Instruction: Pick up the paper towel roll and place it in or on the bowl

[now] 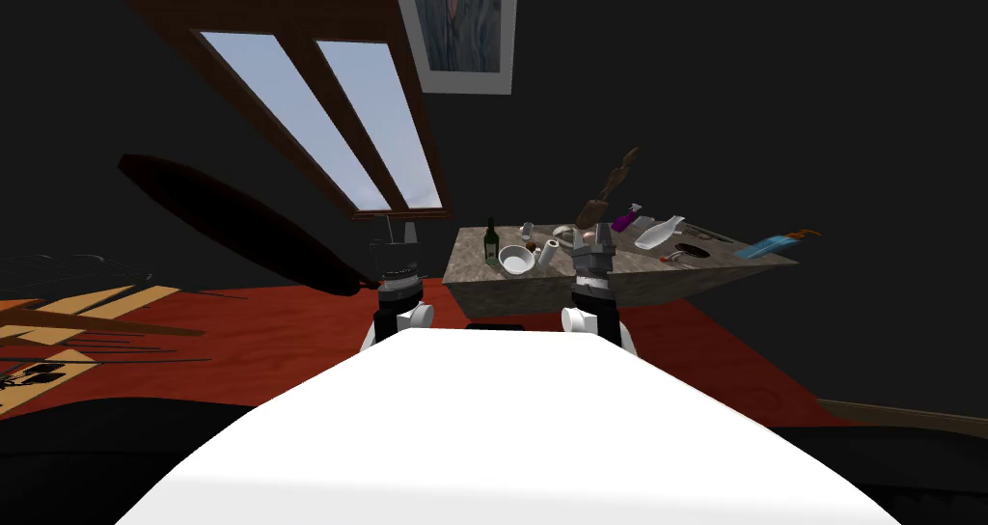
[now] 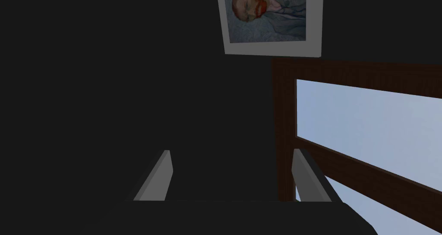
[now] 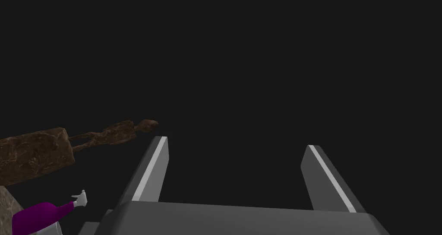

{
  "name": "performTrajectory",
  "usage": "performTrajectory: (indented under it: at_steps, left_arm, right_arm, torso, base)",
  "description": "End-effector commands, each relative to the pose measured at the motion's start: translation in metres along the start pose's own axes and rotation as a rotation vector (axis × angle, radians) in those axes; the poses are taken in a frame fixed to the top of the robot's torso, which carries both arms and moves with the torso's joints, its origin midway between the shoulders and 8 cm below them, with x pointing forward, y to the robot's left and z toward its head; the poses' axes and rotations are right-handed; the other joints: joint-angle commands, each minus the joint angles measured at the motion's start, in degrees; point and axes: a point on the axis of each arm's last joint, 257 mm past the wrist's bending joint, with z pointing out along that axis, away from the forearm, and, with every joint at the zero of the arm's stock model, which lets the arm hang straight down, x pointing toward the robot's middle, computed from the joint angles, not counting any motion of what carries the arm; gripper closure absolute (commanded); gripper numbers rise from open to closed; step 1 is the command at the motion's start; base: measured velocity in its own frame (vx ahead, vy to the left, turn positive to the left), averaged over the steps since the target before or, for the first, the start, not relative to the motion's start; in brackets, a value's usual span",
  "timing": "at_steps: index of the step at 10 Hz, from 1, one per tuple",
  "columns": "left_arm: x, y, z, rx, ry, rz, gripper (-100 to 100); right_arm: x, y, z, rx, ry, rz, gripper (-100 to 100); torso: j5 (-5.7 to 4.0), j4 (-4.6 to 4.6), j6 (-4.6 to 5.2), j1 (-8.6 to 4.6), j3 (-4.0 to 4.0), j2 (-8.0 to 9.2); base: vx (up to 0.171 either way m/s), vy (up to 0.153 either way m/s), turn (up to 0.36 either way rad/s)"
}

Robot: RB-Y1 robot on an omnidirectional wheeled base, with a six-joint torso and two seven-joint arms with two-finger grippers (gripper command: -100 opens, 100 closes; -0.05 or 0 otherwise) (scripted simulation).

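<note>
Mottled grey desk (image 1: 627, 270): white paper towel roll (image 1: 548, 253) just beside white bowl (image 1: 517, 260); left gripper (image 2: 232, 151), fingers spread, empty; right gripper (image 3: 236, 142), fingers spread, empty.

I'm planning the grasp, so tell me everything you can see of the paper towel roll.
The paper towel roll is a small, plain white cylinder standing upright on the mottled grey-brown table, towards the table's near left part. It stands close beside the white bowl, on the side away from the dark green bottle; whether roll and bowl touch cannot be told. Its core and sheets are too small to make out. Nothing holds it: the right gripper is open and empty.
</note>
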Motion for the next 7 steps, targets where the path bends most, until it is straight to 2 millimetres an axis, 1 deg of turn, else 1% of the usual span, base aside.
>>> performTrajectory:
  at_steps: [1, 2, 4, 7]
  left_arm:
    - [0.000, 0.000, 0.000, 0.000, 0.000, 0.000, 0]
    - [0.000, 0.000, 0.000, 0.000, 0.000, 0.000, 0]
    - [0.000, 0.000, 0.000, 0.000, 0.000, 0.000, 0]
    - [0.000, 0.000, 0.000, 0.000, 0.000, 0.000, 0]
  right_arm:
    - [0.004, -0.002, 0.000, 0.001, 0.036, -0.037, -100]
    - [0.006, -0.005, 0.000, 0.002, 0.062, -0.070, -100]
    - [0.011, -0.013, 0.000, 0.004, 0.115, -0.153, -100]
    - [0.013, -0.032, 0.001, 0.007, 0.182, -0.303, -100]
  torso:
    - [0.00, 0.00, 0.00, 0.00, 0.00, 0.00]
    - [0.01, 0.00, 0.00, 0.07, 0.00, 0.01]
    - [0.08, 0.01, 0.00, 0.38, 0.02, 0.03]
    - [0.11, 0.00, 0.00, 0.52, 0.02, 0.03]
  base:
    - [-0.003, 0.026, -0.018]
    - [-0.007, 0.066, -0.028]
    - [-0.011, 0.113, -0.041]
    - [-0.013, 0.138, -0.055]
